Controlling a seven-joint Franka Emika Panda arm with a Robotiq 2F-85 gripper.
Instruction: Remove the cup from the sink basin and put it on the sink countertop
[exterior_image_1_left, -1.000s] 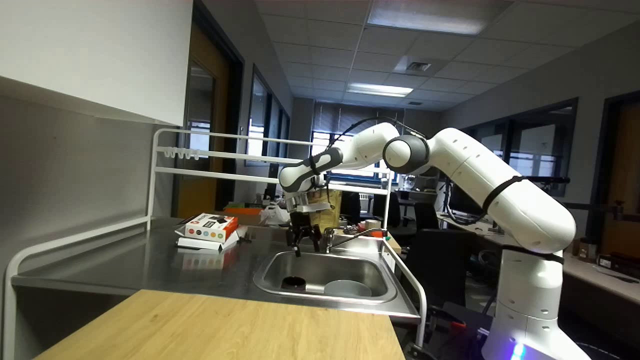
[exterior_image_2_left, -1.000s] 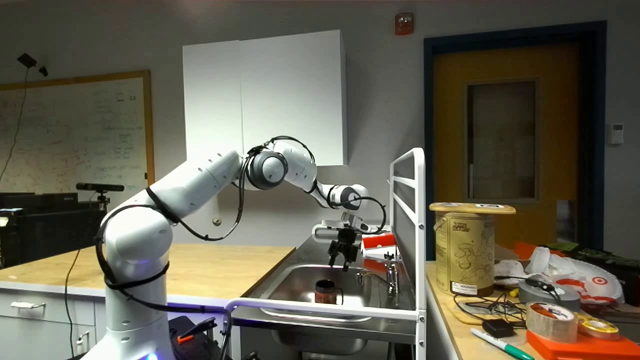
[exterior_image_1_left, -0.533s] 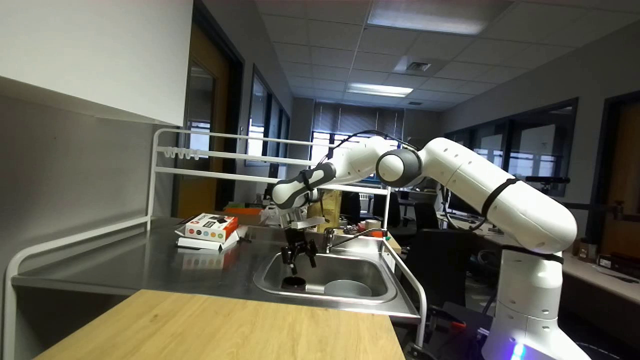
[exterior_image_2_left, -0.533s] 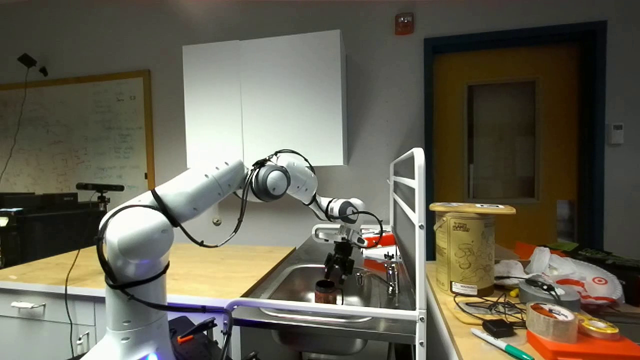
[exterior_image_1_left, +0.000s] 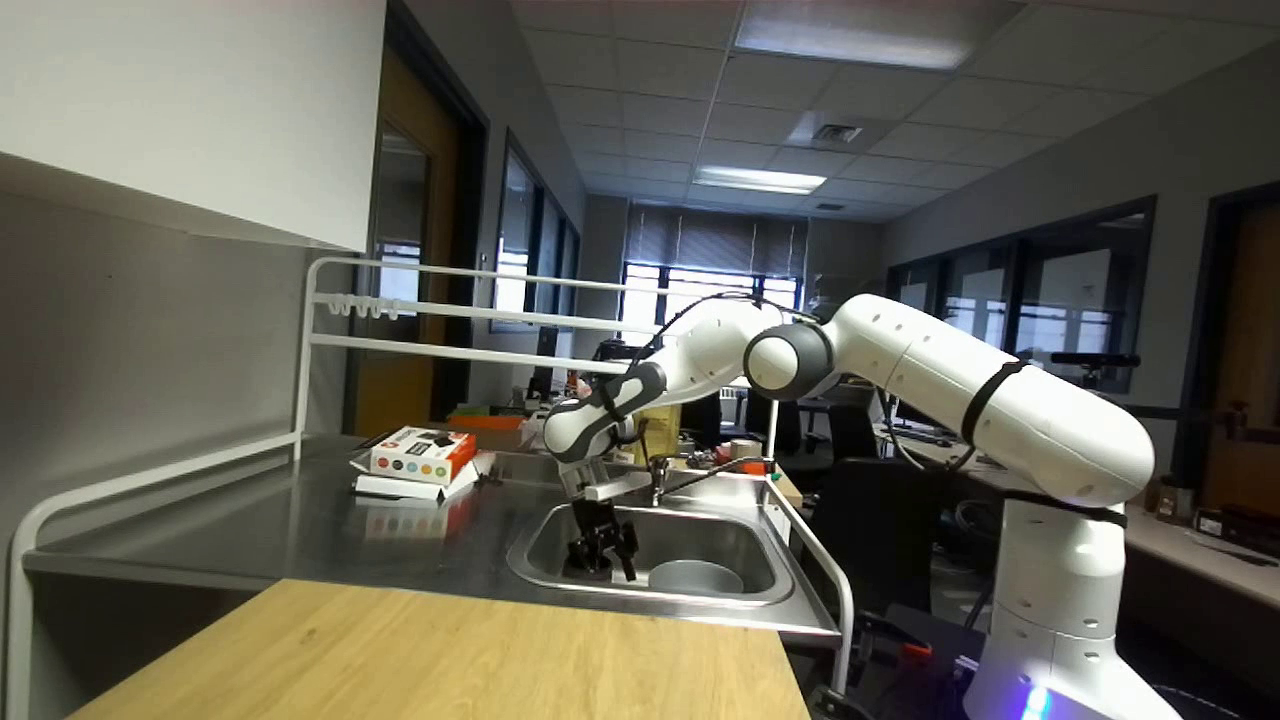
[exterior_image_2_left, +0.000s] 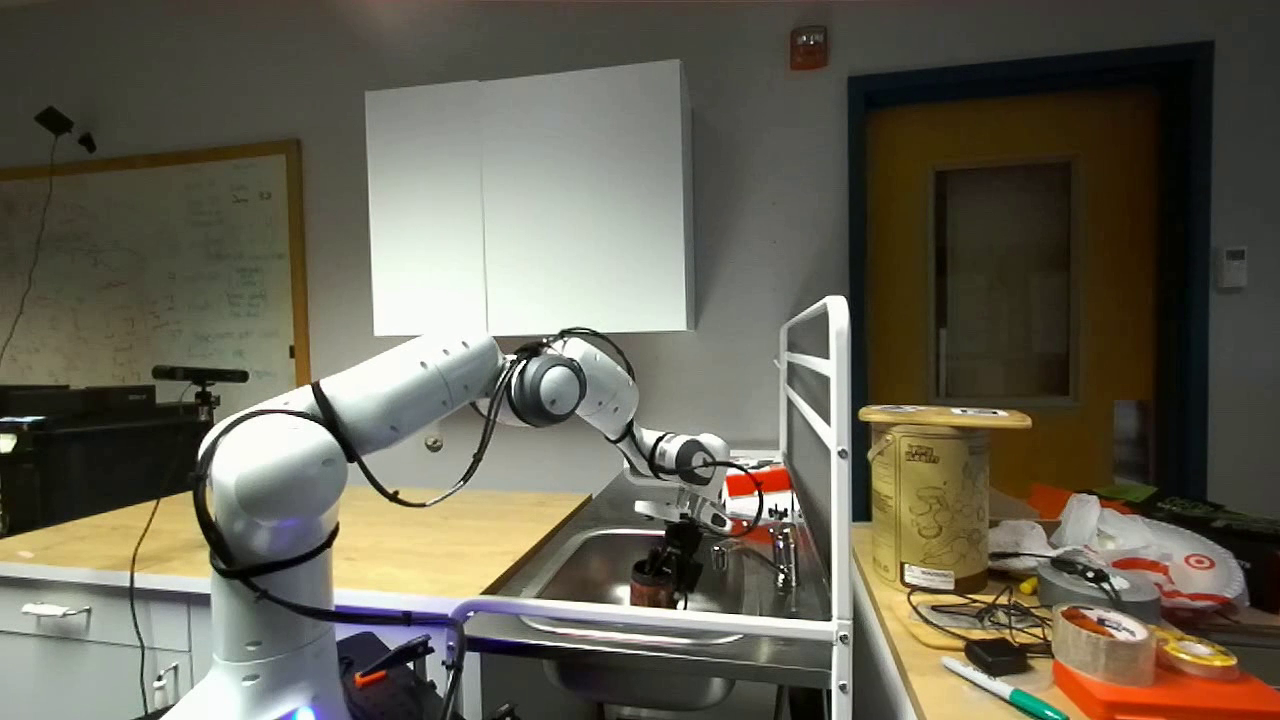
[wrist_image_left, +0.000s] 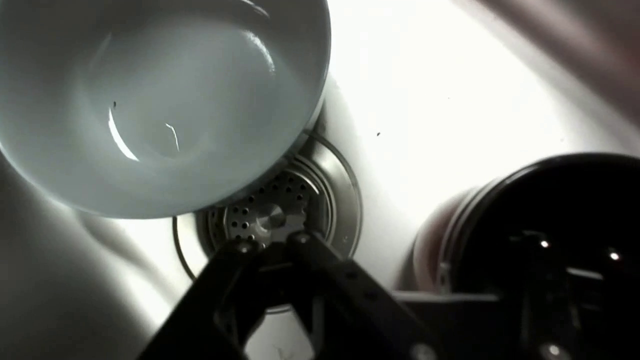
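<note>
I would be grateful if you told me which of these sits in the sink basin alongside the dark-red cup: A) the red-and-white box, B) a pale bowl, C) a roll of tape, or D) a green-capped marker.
B: the wrist view shows the pale bowl partly hiding the drain strainer, apart from the cup, and an exterior view shows the bowl within the sink basin.

In the sink basin (exterior_image_1_left: 700, 530): cup (exterior_image_2_left: 652, 592) and bowl (wrist_image_left: 170, 95) apart, bowl partly over drain (wrist_image_left: 271, 216).
</note>
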